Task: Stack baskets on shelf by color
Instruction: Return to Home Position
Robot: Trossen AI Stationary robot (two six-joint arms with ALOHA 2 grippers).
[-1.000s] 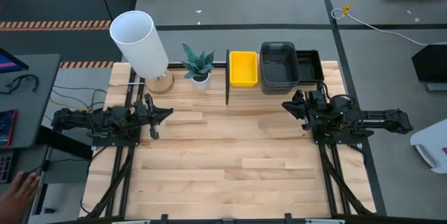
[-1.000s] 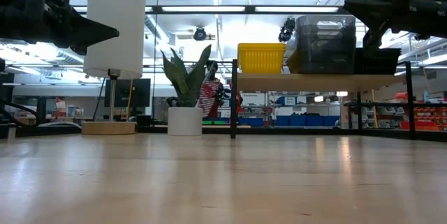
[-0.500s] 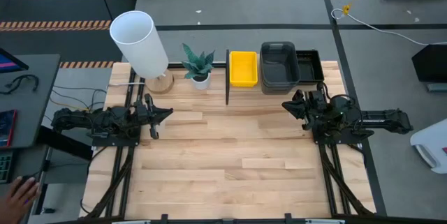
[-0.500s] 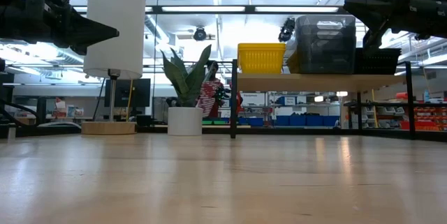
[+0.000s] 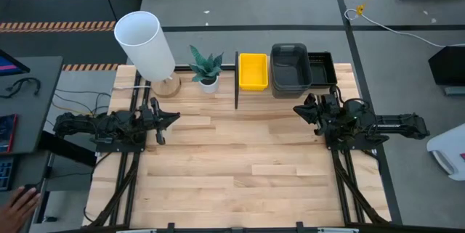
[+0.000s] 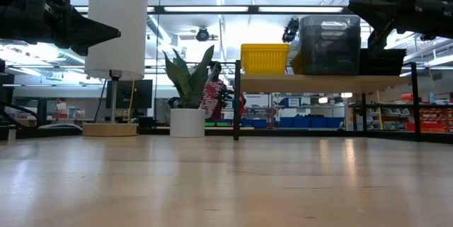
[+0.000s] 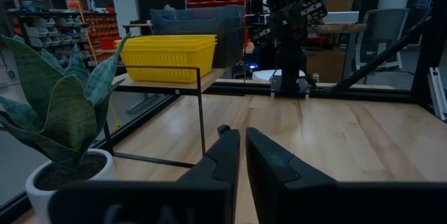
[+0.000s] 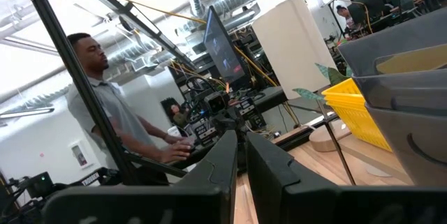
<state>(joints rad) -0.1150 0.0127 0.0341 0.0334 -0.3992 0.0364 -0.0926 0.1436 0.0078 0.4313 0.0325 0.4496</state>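
Observation:
The shelf (image 5: 347, 82) stands at the table's far right, a wooden board in a black frame. On it sit a yellow basket stack (image 5: 253, 71), a grey stack (image 5: 290, 68) and a black mesh stack (image 5: 322, 67), side by side. In the low view the yellow (image 6: 265, 58), grey (image 6: 329, 44) and black (image 6: 382, 61) stacks rest on the board (image 6: 318, 82). My left gripper (image 5: 174, 117) hovers over the table's left side, shut and empty. My right gripper (image 5: 298, 109) hovers in front of the shelf, shut and empty.
A white cylinder lamp (image 5: 145, 44) on a wooden base and a potted plant (image 5: 207, 68) stand at the far edge, left of the shelf. The tabletop (image 5: 240, 168) is bare wood between and in front of the arms. A person's hand (image 5: 18, 202) shows off the table's left.

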